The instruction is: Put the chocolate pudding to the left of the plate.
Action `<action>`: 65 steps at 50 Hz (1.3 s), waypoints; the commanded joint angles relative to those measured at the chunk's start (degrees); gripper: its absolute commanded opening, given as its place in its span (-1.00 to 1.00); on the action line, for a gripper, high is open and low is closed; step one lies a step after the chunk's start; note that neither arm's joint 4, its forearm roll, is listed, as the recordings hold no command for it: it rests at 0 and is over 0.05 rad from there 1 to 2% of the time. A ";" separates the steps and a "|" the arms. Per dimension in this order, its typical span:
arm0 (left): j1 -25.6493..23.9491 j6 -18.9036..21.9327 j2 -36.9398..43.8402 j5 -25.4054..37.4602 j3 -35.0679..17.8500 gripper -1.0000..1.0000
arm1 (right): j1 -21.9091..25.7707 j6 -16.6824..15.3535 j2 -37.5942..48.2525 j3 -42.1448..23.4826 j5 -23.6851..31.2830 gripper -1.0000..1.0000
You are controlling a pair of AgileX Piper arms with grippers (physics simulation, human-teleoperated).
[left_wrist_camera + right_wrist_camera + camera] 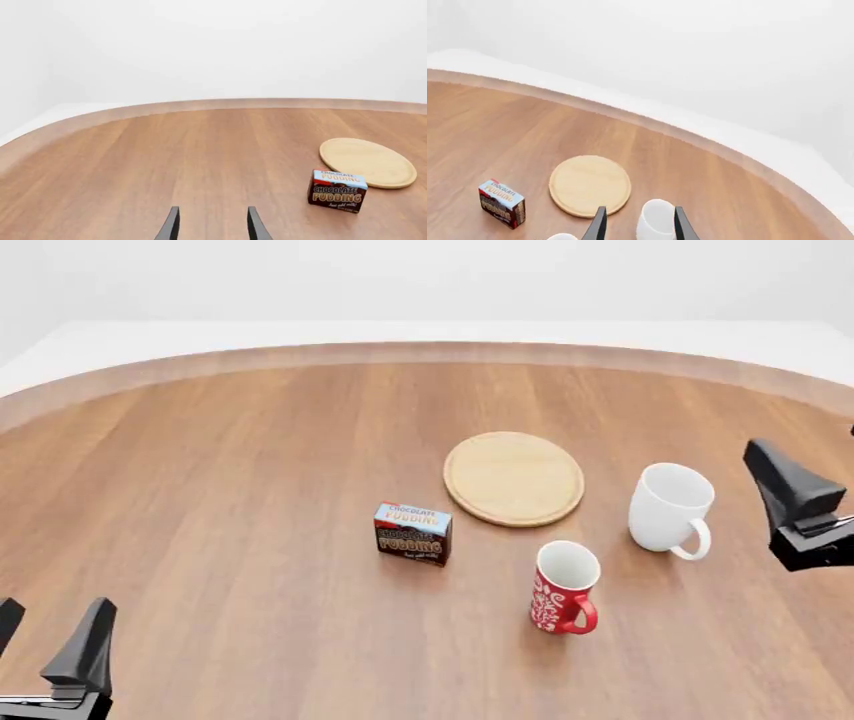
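Dark brown on its sides and pale blue on top with a red edge, the small rectangular chocolate pudding carton (412,533) stands upright on the warm wooden round table (214,500), just off the near-left rim of the flat round light-tan wooden plate (514,478). From the front it looks close to the disc but not touching it. It sits nearer than the plate as well as left of it, so I would judge it needs carrying a little farther away and leftward to count as plainly to the plate's left.

To the right of the plate stands a plain white mug (670,508), and nearer, a red patterned mug (565,587); both are well clear of the carton's likely path.

Neither of the 2 arms has closed in. The left gripper (47,650) hangs at the near-left corner, well apart from the carton, its fingers spread with nothing between them. The right gripper (637,225) hovers at the far right beside the white mug, likewise parted and empty. The left arm seems the natural one for the job, since the carton lies on its side of the plate.
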 commanded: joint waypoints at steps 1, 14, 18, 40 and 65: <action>0.00 0.00 0.00 0.00 0.00 1.00 | 5.80 -8.07 13.14 -13.63 6.86 1.00; 0.00 0.00 0.00 0.00 0.00 1.00 | 11.51 -15.27 25.64 -22.82 14.07 1.00; 0.00 0.00 0.00 0.00 0.00 1.00 | 13.12 -16.60 28.91 -24.90 15.11 1.00; 0.00 0.00 0.00 0.00 0.00 1.00 | 20.64 -16.27 44.61 -31.73 18.55 1.00; 0.00 0.00 0.00 0.00 0.00 1.00 | 26.12 -12.04 53.69 -28.61 11.68 1.00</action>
